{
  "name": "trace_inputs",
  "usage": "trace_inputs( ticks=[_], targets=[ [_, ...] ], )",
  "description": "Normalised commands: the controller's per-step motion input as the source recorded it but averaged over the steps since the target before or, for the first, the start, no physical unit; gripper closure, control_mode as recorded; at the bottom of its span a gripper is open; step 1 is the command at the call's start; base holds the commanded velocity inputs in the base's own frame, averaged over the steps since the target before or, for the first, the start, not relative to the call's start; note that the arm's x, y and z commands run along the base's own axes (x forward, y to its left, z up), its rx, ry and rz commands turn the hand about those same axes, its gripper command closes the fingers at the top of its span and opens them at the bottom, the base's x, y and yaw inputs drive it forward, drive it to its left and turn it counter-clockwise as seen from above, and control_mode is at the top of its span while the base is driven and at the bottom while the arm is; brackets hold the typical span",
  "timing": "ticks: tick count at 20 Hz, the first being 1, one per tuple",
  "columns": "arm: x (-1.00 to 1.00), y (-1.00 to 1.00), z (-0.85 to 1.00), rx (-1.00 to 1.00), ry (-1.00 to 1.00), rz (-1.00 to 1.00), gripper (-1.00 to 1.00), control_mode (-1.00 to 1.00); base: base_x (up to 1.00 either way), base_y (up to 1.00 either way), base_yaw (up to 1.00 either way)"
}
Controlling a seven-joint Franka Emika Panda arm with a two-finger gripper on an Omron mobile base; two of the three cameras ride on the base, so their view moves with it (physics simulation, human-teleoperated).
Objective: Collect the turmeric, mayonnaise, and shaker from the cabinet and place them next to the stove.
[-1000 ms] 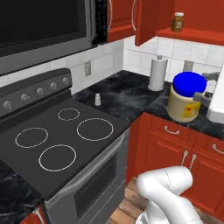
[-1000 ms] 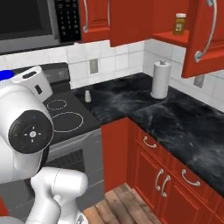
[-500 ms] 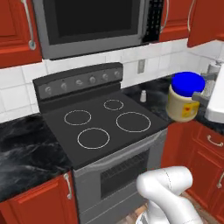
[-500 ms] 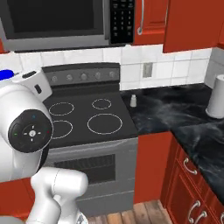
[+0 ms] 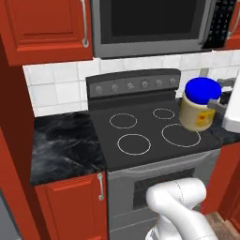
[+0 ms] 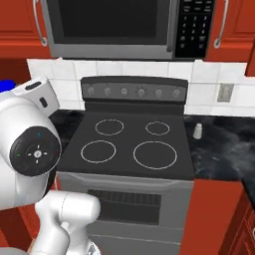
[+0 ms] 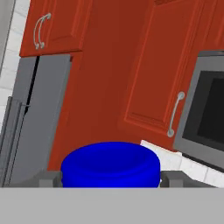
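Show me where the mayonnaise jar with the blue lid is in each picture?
Left base view: the mayonnaise is at the right, held above the stove.
Right base view: a sliver of blue lid at the far left edge.
Hand view: blue lid at bottom centre.
Shared landmark: the microwave.

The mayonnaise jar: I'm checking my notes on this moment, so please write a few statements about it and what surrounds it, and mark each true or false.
1. The gripper holds the mayonnaise with a finger on either side of its blue lid. True.
2. The mayonnaise stands on the counter left of the stove. False: it is carried in the air, seen in front of the stove and its right-hand burners.
3. The shaker stands upright on the dark counter right of the stove. True.
4. A pot sits on the front left burner. False: all four burners are bare.
5. A microwave hangs above the stove. True.
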Motion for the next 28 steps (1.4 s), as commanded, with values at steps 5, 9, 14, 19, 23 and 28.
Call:
trace_inputs(
  ticks=[5,9,14,19,23,28],
  targets=[
    [0.00,0.00,0.00,0.00,0.00,0.00,1.00,1.00,0.80,0.00,0.38],
    [0.00,0.00,0.00,0.00,0.00,0.00,1.00,1.00,0.69,0.01,0.33],
    [0.24,0.00,-0.57,0.00,0.00,0.26,1.00,-1.00,0.10,0.01,0.06],
    [0.36,0.00,-1.00,0.00,0.02,0.34,1.00,-1.00,0.00,0.00,0.00],
    [0.78,0.05,-0.85,0.00,0.07,0.28,1.00,-1.00,0.00,0.00,0.00],
    [0.98,0.22,-0.56,0.00,0.08,0.17,1.00,-1.00,0.00,0.00,0.00]
  ],
)
